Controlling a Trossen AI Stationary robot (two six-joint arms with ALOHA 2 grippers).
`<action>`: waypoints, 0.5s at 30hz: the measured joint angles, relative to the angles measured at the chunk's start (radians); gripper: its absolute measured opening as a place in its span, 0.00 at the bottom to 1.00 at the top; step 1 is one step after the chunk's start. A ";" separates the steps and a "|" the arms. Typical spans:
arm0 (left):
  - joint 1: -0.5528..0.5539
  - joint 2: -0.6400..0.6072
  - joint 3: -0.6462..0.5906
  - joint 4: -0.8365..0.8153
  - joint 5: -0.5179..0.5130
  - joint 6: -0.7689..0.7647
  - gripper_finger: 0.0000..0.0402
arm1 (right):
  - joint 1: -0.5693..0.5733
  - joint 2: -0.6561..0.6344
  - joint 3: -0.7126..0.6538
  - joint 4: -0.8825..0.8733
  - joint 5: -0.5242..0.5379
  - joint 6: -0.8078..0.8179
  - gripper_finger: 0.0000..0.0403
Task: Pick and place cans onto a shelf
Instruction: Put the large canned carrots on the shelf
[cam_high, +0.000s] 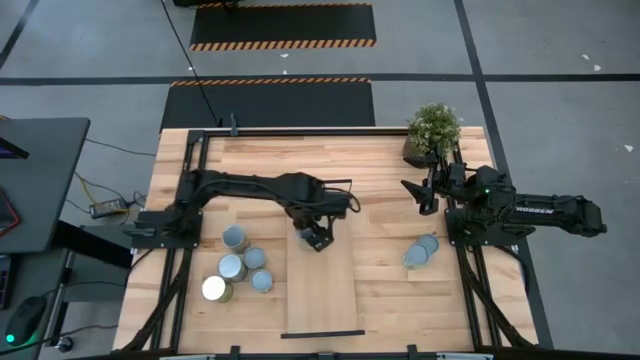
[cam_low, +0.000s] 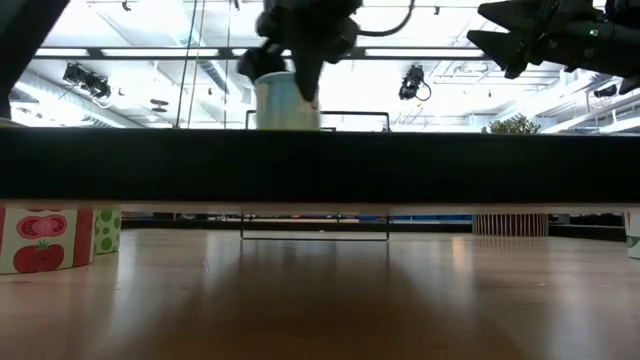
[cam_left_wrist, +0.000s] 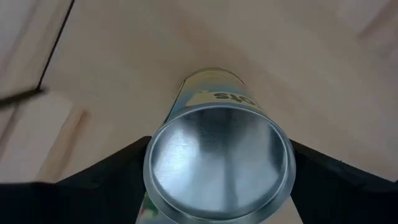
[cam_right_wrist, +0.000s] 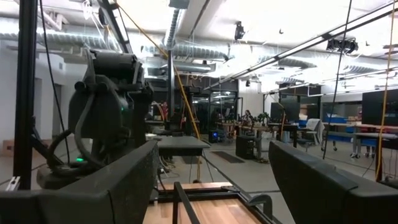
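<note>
one can sits clamped in the wide-spread left pincer — right pincer partly open, empty.

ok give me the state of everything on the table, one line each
left tool: shut on a can, over the shelf
right tool: empty, open, raised near the plant
five cans: upright, left of shelf
two cans: upright, right of shelf

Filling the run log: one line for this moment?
left gripper: jaws shut on silver-grey metal can, over pale wood shelf | right gripper: jaws empty, parked beside potted plant
</note>
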 joint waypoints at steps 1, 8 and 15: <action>0.004 0.011 0.013 0.007 0.006 0.026 0.81 | 0.000 0.000 0.000 -0.001 0.000 0.000 0.78; 0.014 0.031 0.008 0.043 -0.004 0.143 0.86 | 0.000 0.000 0.000 -0.024 0.000 0.000 0.78; 0.014 0.056 0.008 0.138 -0.017 0.221 0.87 | 0.000 0.000 0.000 -0.033 -0.013 0.000 0.78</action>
